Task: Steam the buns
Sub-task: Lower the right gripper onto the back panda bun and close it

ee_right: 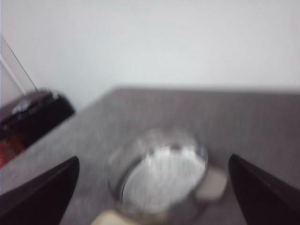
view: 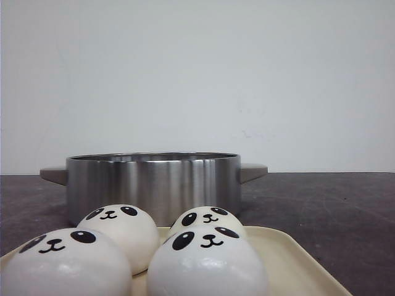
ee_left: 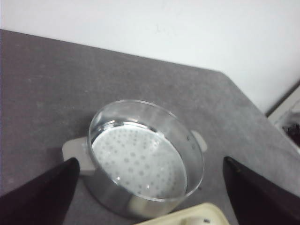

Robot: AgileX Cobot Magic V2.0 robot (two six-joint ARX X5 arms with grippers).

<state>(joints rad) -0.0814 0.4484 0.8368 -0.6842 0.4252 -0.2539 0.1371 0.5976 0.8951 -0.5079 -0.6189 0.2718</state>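
My left gripper (ee_left: 149, 206) hangs above the dark table (ee_left: 47, 84) with its two dark fingers (ee_left: 42, 194) spread wide apart and nothing between them; in that wrist view the steel pot (ee_left: 145, 159) sits directly under the gap. My right gripper (ee_right: 152, 206) is likewise spread wide and holds nothing, looking down on the same pot from the other side, though that view is blurred.

The buns (view: 133, 250) are not in either grip. All four rest on a cream tray (view: 290, 262) at the near edge of the front view, just in front of the pot. Two sit at the front and two behind them, packed close together. Only a corner of the tray shows in the left wrist view, just beside the pot's wall, and I cannot make out the buns there.

The pot is a low, wide cylinder of brushed, shiny metal with a flat grey handle on each side. Inside it lies a pale round plate (ee_left: 138, 164) pierced with many small holes; nothing rests on it. The buns are smooth, glossy white domes with black oval eyes, a small nose and a smile. The tray is matte with rounded corners and a shallow rim. The tabletop is dark grey and mottled, against a plain white wall (view: 197, 74).
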